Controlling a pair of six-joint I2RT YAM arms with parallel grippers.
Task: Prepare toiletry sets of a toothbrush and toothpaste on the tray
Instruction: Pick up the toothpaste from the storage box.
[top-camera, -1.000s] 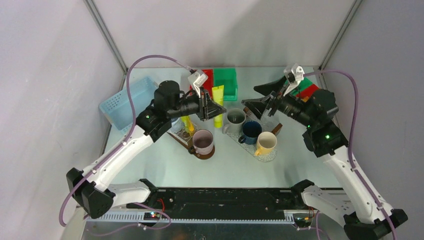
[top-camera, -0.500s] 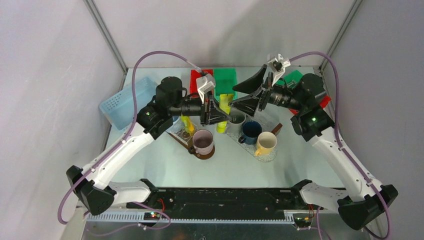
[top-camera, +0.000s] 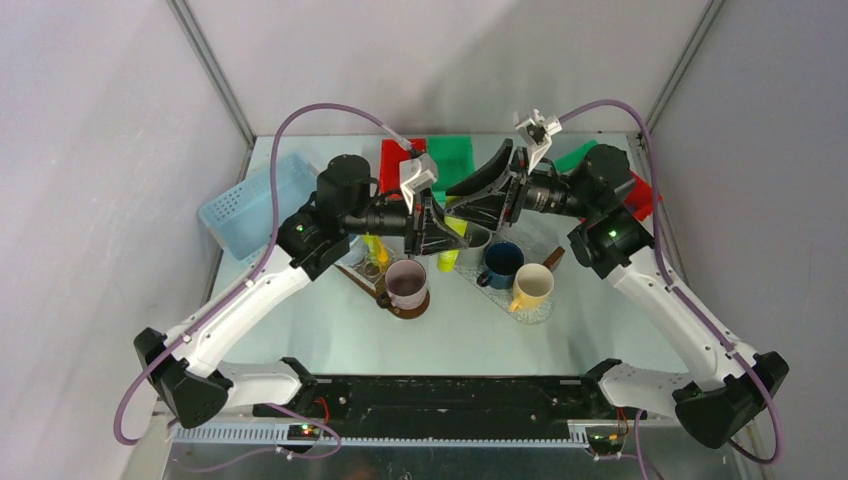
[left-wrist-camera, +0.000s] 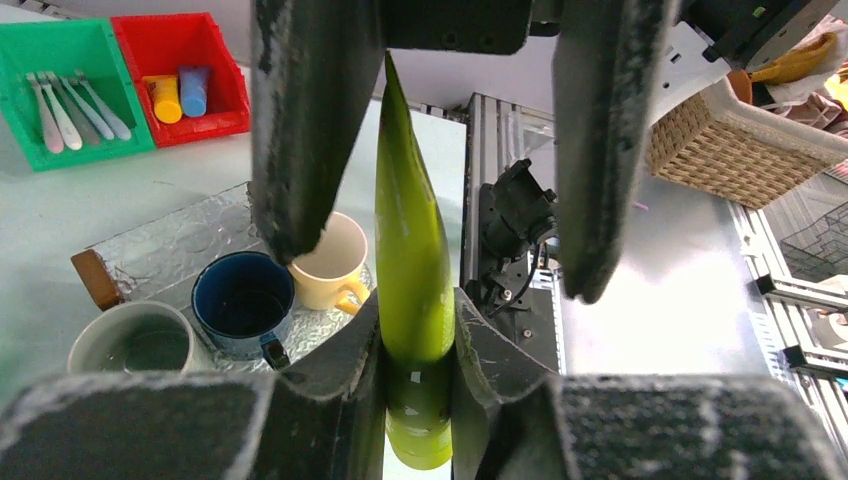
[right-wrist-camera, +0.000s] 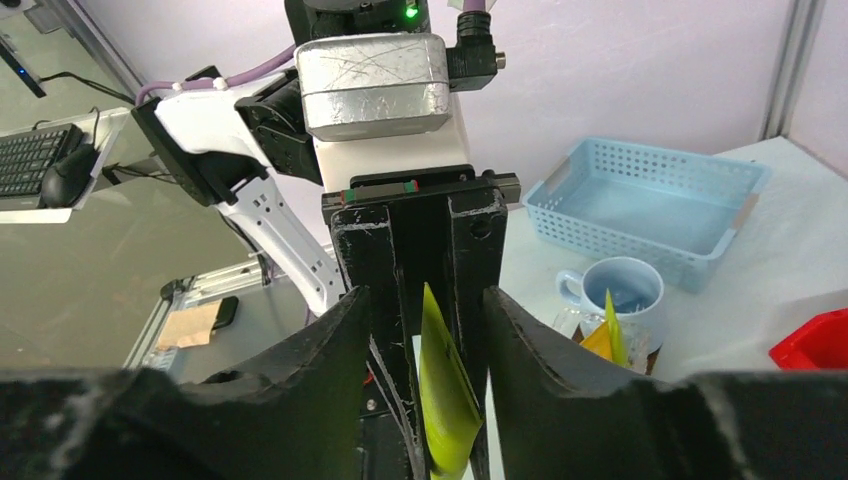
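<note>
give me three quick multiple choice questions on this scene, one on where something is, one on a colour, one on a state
1. The toothbrushes lie in: A the green bin; B the red bin; C the blue basket.
2. The tube in the left gripper is: A orange; B light blue; C lime green.
3. The right gripper is: A shut on a mug; B open, a finger either side of the tube; C flat on the table.
Answers: 1 A, they lie side by side in that bin; 2 C, the left wrist view shows it lime green; 3 B, gaps show on both sides of the tube.
</note>
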